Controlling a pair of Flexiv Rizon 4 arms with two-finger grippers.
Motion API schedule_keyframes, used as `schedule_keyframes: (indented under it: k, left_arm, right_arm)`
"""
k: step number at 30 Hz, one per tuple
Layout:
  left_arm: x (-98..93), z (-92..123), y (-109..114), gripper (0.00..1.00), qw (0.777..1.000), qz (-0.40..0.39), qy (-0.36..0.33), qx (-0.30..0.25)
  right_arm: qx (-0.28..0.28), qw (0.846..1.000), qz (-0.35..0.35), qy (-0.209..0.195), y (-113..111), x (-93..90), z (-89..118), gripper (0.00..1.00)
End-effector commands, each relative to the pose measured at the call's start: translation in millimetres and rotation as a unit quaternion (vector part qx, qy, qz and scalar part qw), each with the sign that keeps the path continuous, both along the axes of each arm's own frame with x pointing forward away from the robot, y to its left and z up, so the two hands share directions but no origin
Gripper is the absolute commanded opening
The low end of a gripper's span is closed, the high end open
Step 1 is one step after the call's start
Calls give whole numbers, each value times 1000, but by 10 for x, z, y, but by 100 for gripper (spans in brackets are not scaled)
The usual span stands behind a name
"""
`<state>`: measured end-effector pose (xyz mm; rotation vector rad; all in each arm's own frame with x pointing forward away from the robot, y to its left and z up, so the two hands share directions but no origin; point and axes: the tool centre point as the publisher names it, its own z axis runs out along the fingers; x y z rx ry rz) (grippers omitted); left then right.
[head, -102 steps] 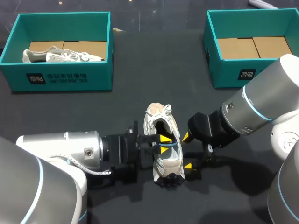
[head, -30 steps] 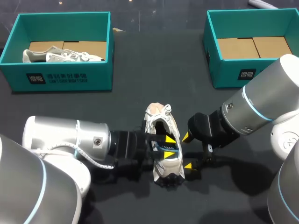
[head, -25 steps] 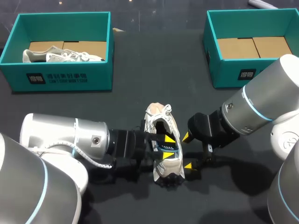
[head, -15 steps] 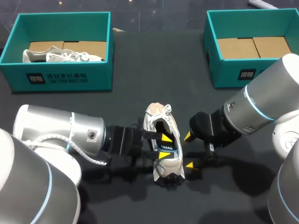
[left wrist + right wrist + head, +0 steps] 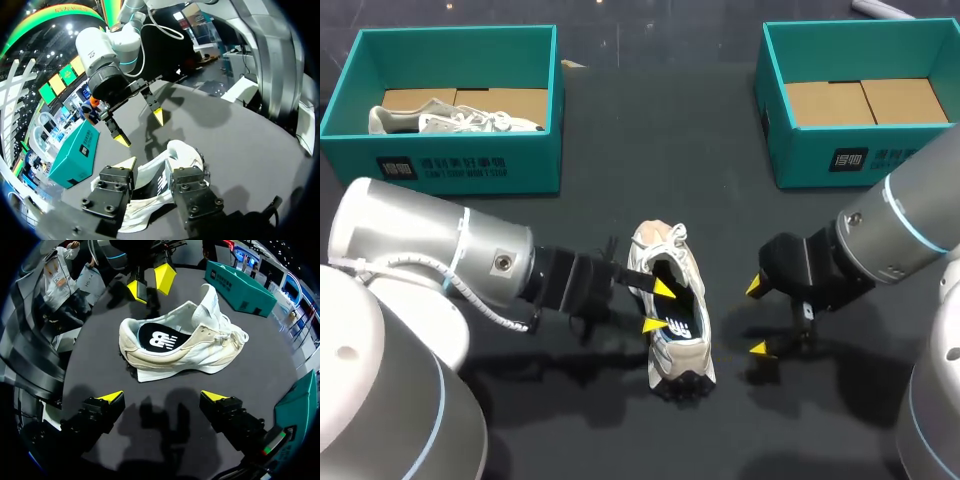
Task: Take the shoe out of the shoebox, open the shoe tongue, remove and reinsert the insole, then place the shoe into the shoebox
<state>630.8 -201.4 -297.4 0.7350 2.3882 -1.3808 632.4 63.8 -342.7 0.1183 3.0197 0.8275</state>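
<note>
The white sneaker (image 5: 685, 350) is lying upright on the dark table (image 5: 620, 210), between the two arms. The left gripper (image 5: 658, 306) is hovering beside its collar with fingers apart. The right gripper (image 5: 756, 317) is sitting clear of it, also spread.

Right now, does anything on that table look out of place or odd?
Only mildly: one pale shoe stands on the table, tongue pulled up, black insole showing, while another shoe lies in the left teal box. Nothing looks spilled or damaged.
</note>
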Motion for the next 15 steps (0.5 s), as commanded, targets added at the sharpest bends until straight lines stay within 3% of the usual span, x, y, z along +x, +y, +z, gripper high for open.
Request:
schedule_keyframes:
  k: [1,9,10,12,15]
  left_arm:
    - [29,103,60,36,999,-34,16,29]
    - [113,210,138,33,996,-68,4,55]
    - [127,226,150,27,996,-72,1,58]
    - [150,248,171,0,995,-79,-3,66]
    - [157,263,202,0,992,-95,-5,81]
  right_arm:
    - [6,1000,11,7,-161,-30,146,100]
    - [6,1000,11,7,-161,-30,146,100]
    - [6,1000,11,7,-161,-30,146,100]
    - [6,1000,11,7,-161,-30,146,100]
    - [6,1000,11,7,-161,-30,146,100]
